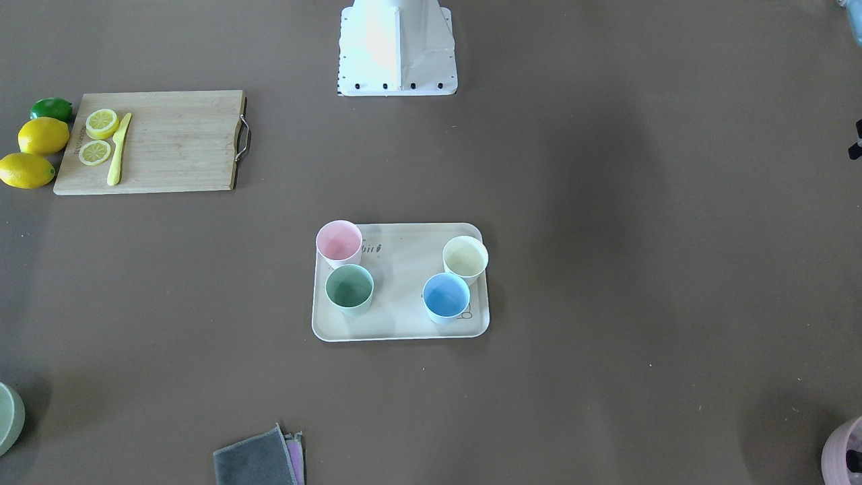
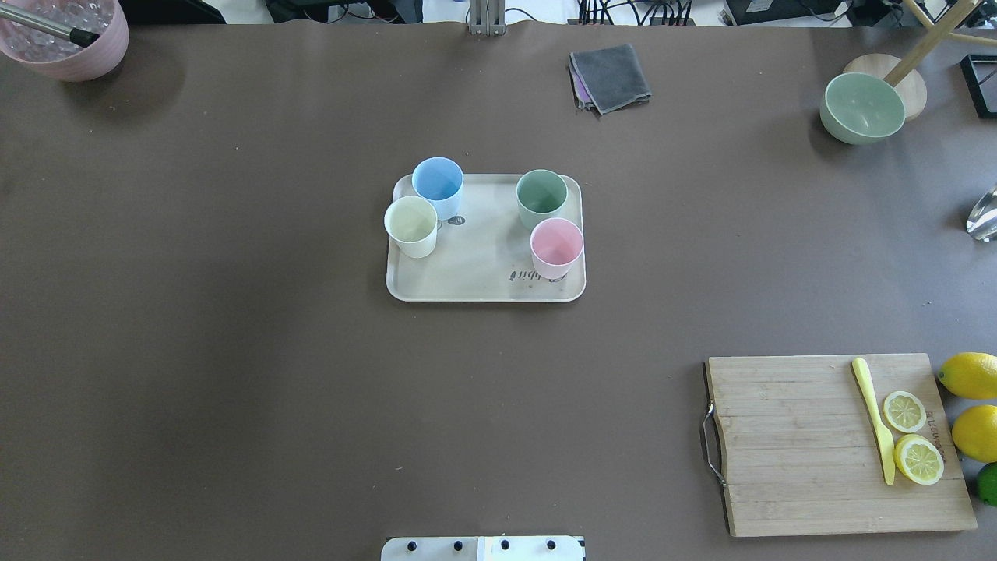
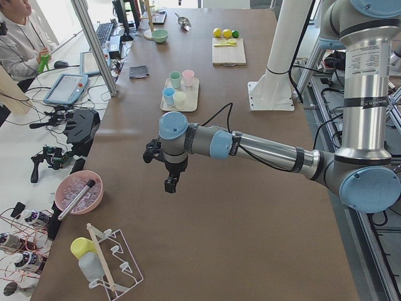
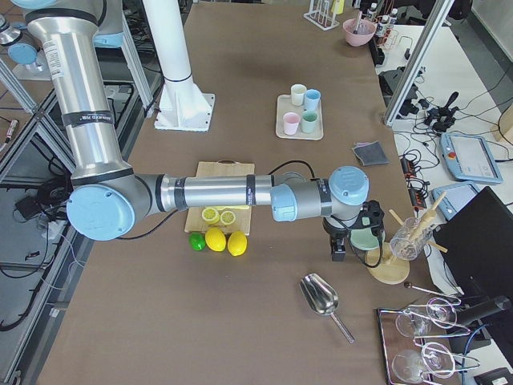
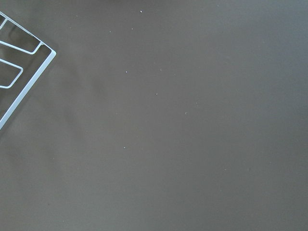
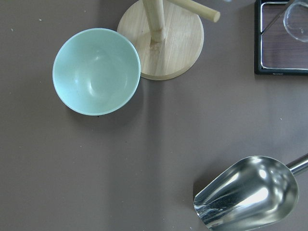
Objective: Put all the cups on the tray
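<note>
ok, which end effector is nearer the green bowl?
Right. The right end effector hangs just beside the green bowl; the left end effector is at the table's opposite end, near the pink bowl.

Left jaws, right jaws: you see them only in side views, small and dark. You can't tell if wide apart or closed.
Word printed on tray [image 2: 475, 269]: pink cup [image 2: 556, 245] covers part, so you can't read it all.
Front view: green bowl [image 1: 8, 417] cut by left edge. Mauve pot [image 1: 843, 458] cut by bottom right corner.
Overhead view: lime [image 2: 988, 483] half off right edge.
Right wrist view: scoop [image 6: 245, 192] handle runs off edge.
Left wrist view: wire rack [image 5: 29, 88] shows only one corner.
</note>
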### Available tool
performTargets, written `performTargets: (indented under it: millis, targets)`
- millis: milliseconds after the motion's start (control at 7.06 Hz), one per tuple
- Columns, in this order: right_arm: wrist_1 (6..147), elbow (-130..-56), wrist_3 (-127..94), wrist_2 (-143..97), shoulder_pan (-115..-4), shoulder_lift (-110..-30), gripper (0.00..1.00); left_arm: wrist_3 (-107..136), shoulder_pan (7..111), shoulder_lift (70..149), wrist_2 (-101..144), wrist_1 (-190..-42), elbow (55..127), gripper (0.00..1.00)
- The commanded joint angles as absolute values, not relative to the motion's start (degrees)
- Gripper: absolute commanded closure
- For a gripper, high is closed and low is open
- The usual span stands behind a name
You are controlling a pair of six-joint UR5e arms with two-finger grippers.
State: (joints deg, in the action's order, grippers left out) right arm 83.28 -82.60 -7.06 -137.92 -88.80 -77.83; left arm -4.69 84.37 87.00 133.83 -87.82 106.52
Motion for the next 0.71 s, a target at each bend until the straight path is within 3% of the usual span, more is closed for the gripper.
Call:
performTargets:
  millis: [0,567]
  targets:
    - [83.1,-82.6,-7.2,-137.6,-88.7,-78.0,0.00,-4.7,84.6,87.4,133.8,-88.2,106.7,0.02]
    - [83.0,-83.4,-7.3,-137.5,-88.9,-78.1,0.00,-4.7,84.9,87.4,134.3,-88.2,109.0,0.02]
